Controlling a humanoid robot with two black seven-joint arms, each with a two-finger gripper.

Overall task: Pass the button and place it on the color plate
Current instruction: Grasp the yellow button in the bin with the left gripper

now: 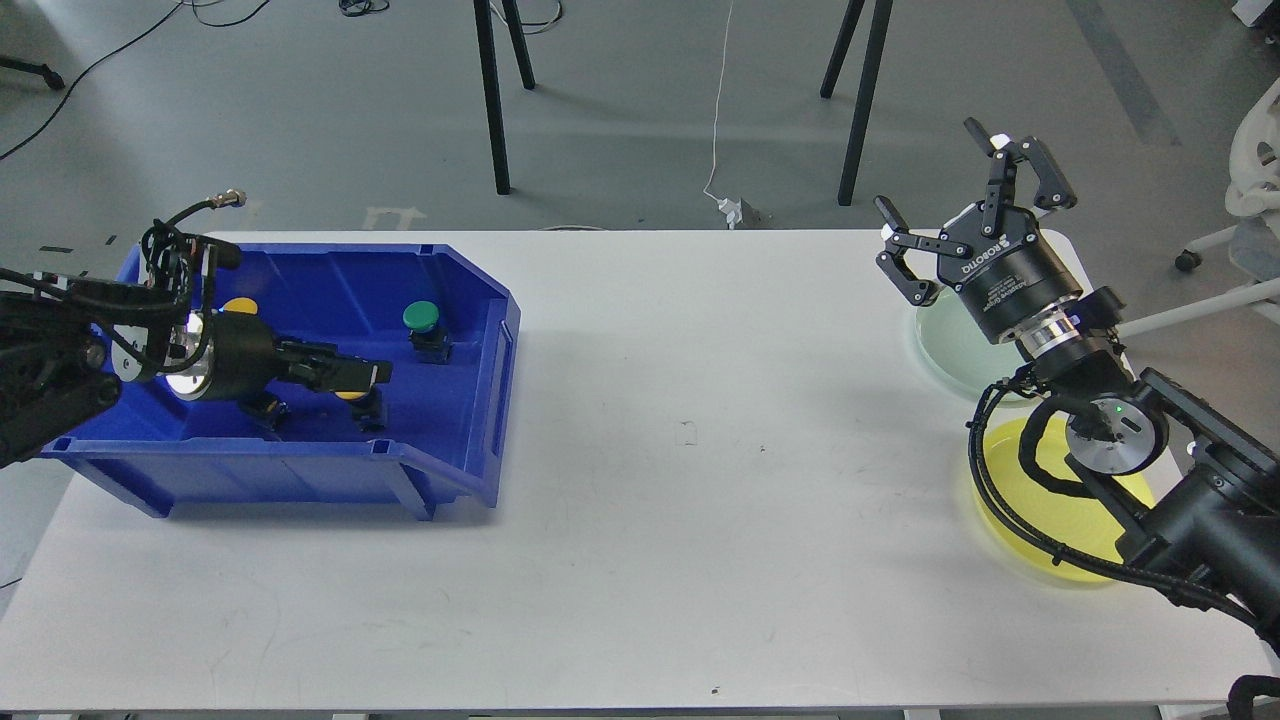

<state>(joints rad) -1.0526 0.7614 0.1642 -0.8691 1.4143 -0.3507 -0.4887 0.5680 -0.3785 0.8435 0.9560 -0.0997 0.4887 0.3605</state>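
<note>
A blue bin (480,330) at the left holds push buttons. A green button (421,317) stands at its back right and a yellow one (240,305) at its back left. My left gripper (365,375) reaches low into the bin, its fingertips right over a second yellow button (350,395) that is mostly hidden. Its fingers are dark and seen side-on, so their gap does not show. A black button base (268,408) shows below its wrist. My right gripper (930,165) is open and empty, raised above a pale green plate (950,350). A yellow plate (1050,510) lies under the right arm.
The white table (700,450) runs between the bin and the plates. Black stand legs (495,100) and a white cable with a plug (730,205) are on the floor behind the table. An office chair (1255,160) stands at the far right.
</note>
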